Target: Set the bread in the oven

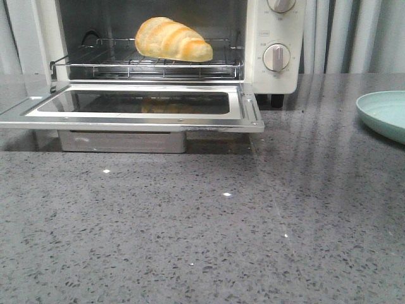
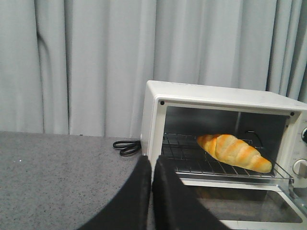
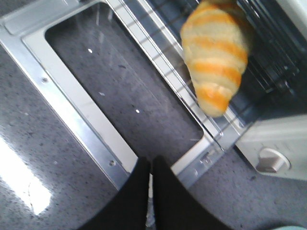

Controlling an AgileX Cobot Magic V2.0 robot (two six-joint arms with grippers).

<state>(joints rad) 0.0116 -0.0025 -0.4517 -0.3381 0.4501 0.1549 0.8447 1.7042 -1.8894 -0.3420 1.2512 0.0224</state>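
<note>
Both wrist views alone show each pincer (image 2: 151, 191) (image 3: 150, 191) pressed together, bread (image 1: 172, 39) on oven (image 1: 272, 38) rack.

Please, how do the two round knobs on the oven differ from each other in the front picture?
In the front view, the upper knob is cut by the picture's top edge, so only its lower part shows; the lower knob is seen whole. Printed marks ring the lower knob; around the upper knob, only small marks below it show. The lower knob's grip bar stands nearly upright; the upper knob's angle cannot be judged. Both are cream-white and sit on the oven's right panel.
</note>
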